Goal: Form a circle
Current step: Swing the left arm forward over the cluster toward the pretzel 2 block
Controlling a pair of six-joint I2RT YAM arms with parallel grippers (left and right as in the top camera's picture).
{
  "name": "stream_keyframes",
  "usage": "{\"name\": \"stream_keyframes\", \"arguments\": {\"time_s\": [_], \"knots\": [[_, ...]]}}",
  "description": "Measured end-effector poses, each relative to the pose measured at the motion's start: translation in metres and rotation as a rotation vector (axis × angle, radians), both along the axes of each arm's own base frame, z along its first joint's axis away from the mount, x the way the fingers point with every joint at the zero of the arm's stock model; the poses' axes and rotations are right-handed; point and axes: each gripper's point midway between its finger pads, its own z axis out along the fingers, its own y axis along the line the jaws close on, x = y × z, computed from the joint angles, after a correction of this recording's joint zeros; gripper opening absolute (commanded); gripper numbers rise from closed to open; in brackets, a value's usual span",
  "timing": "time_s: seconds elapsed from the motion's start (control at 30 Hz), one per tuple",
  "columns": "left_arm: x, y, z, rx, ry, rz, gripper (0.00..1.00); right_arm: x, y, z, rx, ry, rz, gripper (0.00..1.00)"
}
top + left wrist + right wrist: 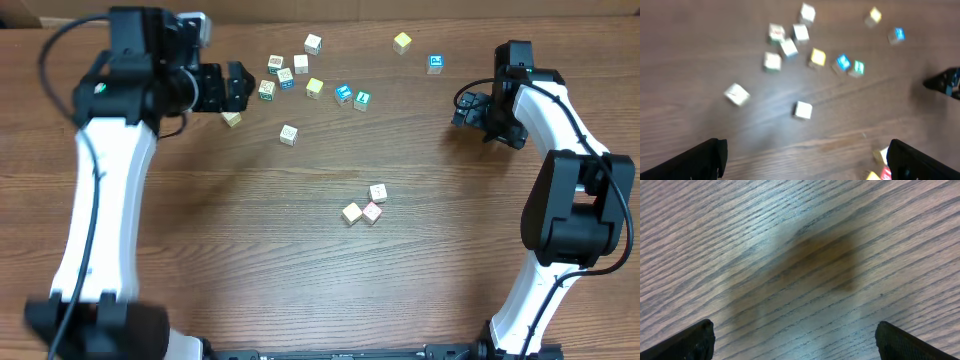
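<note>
Hovering with both hands spread and empty, well apart from the small clump of three pale printed cubes [371,211], one pink-marked, that made up my circle.
My left gripper [246,88] hung wide open up and left of that clump, just beside the scatter of loose printed cubes [290,75]. My right gripper [462,108], equally splayed, sat up and right of it over bare wood-grain table [250,260]. I judged the danger lay in crowding: wide jaws lowered there could nudge neighbours, and a cube set carelessly against the clump could knock its three apart.
</note>
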Motion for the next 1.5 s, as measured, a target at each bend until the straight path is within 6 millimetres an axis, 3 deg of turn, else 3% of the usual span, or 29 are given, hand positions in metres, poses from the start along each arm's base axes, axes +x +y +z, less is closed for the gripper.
{"name": "stream_keyframes", "arguments": {"time_s": [0.1, 0.13, 0.3, 0.5, 0.83, 1.13, 1.5], "knots": [[0.009, -0.017, -0.04, -0.082, 0.113, -0.055, 0.48, 0.0, 0.0, 0.0, 0.0, 0.0, 0.0, 1.0], [0.011, -0.022, -0.052, -0.111, 0.149, -0.069, 0.46, 0.0, 0.0, 0.0, 0.0, 0.0, 0.0, 1.0], [0.015, -0.043, -0.113, -0.183, 0.312, -0.119, 0.5, 0.0, 0.0, 0.0, 0.0, 0.0, 0.0, 1.0], [0.017, -0.059, -0.154, -0.053, 0.358, -0.135, 0.57, 0.0, 0.0, 0.0, 0.0, 0.0, 0.0, 1.0], [0.029, -0.077, -0.182, 0.261, 0.272, -0.155, 0.62, 0.0, 0.0, 0.0, 0.0, 0.0, 0.0, 1.0], [0.044, -0.074, -0.221, 0.327, 0.272, -0.146, 0.46, 0.0, 0.0, 0.0, 0.0, 0.0, 0.0, 1.0], [0.044, -0.077, -0.222, 0.312, 0.273, -0.158, 0.47, 0.0, 0.0, 0.0, 0.0, 0.0, 0.0, 1.0]]}}
